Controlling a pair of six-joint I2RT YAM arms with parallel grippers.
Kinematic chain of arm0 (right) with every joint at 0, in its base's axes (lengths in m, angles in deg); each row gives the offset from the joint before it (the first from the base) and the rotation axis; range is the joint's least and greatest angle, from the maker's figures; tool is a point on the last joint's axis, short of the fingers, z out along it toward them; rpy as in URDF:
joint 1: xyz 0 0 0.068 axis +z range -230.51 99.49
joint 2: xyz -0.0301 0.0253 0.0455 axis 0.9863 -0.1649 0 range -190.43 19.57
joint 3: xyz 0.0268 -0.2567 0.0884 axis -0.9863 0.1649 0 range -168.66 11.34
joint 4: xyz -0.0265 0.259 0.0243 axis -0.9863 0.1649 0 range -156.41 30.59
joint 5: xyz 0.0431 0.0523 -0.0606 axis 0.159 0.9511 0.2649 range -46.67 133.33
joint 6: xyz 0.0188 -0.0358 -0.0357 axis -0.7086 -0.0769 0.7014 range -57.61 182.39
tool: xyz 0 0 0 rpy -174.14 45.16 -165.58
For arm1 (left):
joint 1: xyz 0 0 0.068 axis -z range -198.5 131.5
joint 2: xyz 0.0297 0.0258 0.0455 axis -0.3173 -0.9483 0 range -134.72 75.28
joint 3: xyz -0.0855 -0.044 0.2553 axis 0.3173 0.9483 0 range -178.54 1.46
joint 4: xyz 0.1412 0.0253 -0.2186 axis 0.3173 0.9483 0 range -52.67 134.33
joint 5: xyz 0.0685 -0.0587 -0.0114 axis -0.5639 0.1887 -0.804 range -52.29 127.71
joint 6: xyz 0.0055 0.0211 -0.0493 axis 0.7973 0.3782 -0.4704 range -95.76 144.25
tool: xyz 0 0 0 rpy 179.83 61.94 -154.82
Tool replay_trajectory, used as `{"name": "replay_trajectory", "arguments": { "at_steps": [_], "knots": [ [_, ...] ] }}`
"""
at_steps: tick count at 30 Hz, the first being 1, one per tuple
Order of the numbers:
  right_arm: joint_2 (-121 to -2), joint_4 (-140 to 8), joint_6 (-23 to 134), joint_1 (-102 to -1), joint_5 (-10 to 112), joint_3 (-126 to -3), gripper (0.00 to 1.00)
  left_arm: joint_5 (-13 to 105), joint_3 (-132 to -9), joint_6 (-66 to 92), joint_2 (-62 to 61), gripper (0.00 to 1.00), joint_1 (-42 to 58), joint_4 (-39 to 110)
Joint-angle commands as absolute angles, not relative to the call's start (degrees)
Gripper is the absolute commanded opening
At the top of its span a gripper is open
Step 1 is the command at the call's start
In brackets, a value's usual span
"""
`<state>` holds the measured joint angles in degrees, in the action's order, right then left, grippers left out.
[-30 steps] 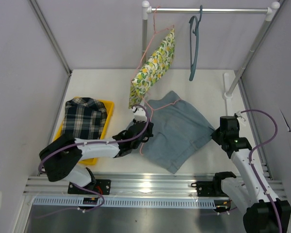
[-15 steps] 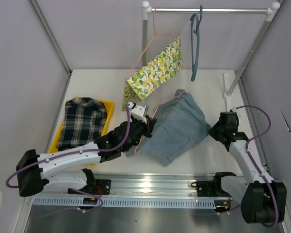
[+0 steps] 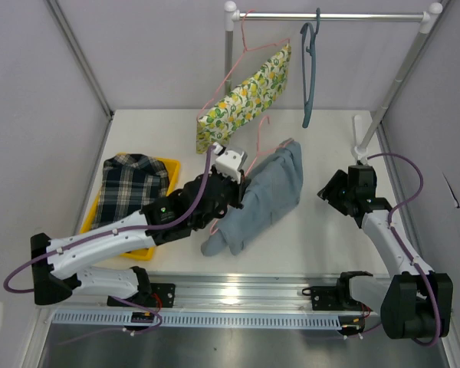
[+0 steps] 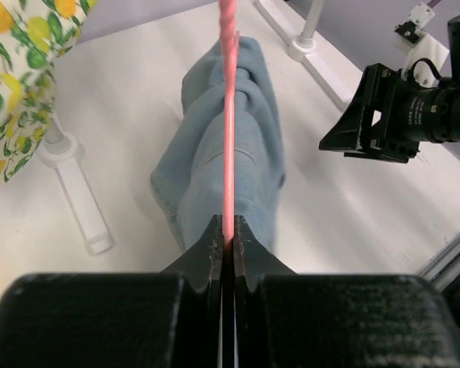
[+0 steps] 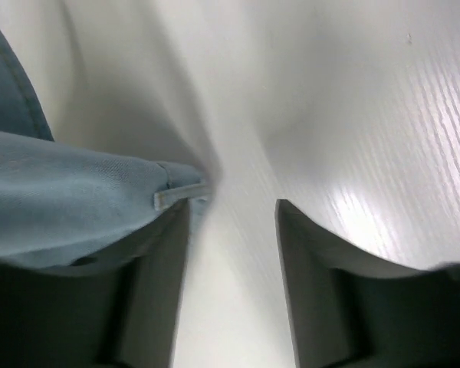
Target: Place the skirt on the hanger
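The lemon-print skirt (image 3: 249, 96) hangs on a thin pink hanger (image 3: 244, 38) hooked over the rail; its edge shows in the left wrist view (image 4: 15, 77). My left gripper (image 3: 241, 184) is shut on the wire of a second pink hanger (image 4: 228, 115), which rises from the jaws (image 4: 228, 239). A blue denim skirt (image 3: 264, 192) is bunched along that wire and droops to the table. My right gripper (image 3: 327, 192) stands open just right of the denim skirt. In the right wrist view the denim skirt's corner (image 5: 61, 199) lies beyond one fingertip, and the gap (image 5: 234, 215) holds nothing.
A blue-grey hanger (image 3: 308, 77) hangs on the rail (image 3: 353, 15) right of the lemon-print skirt. A yellow tray (image 3: 171, 165) at the left holds a dark plaid shirt (image 3: 130, 192). The rack's white foot (image 3: 360, 142) stands at the right rear, with walls close on both sides.
The right gripper has opened and let go of the denim skirt. The left arm has lifted its hanger, and the denim skirt has bunched up leftward. The lemon-print skirt has swung on the rail.
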<state>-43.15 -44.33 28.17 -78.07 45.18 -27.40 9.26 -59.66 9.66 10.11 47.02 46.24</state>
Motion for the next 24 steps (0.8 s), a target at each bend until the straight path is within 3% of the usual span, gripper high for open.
{"name": "replay_trajectory", "arguments": {
  "at_steps": [1,9,24],
  "knots": [
    [-41.1,-43.8,30.7,-76.6,44.2,-33.1,0.63,4.8,-71.6,12.7,6.7,0.00,47.2,47.2],
    [-36.4,-40.0,31.2,-76.1,44.9,-39.1,0.66,4.9,-96.9,14.1,-7.3,0.00,43.9,60.7],
    [-31.7,-36.6,33.3,-77.9,46.7,-41.0,0.67,16.3,-130.3,16.3,-27.4,0.00,31.9,67.7]
  ]
}}
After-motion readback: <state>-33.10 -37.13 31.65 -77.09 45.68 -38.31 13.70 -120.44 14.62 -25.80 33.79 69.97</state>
